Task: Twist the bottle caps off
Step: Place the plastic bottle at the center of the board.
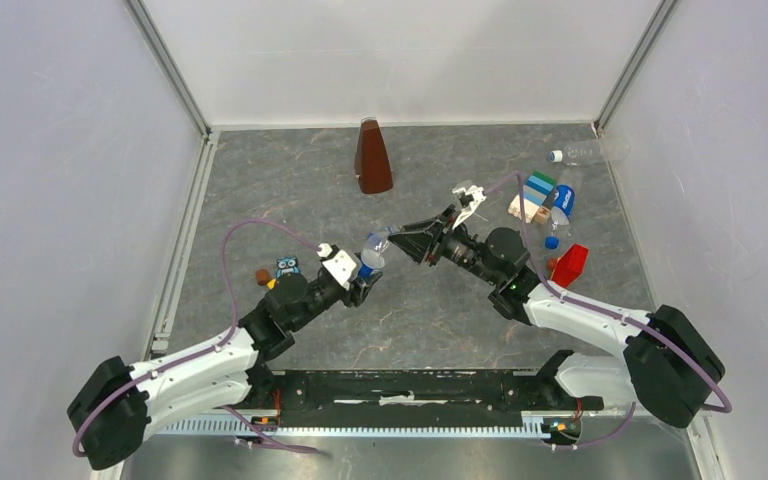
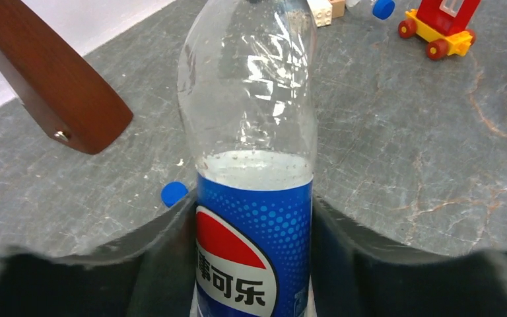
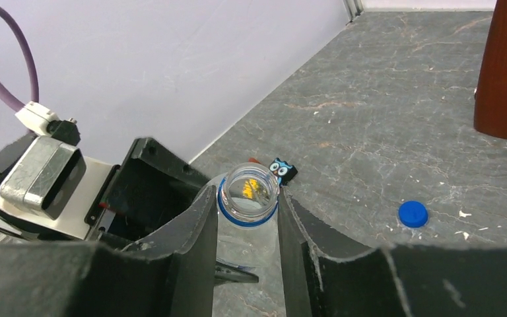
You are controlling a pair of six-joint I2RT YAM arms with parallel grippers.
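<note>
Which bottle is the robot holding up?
The blue-label bottle in the middle: the left gripper and right gripper grip it in the air. The clear bottle and the other labelled bottle sit far right, untouched.

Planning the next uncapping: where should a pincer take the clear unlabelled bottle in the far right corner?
Probably mid-body, from straight above, closing across its width: the clear bottle lies on its side, white cap pointing left, close to the wall, so a sideways approach looks cramped.
</note>
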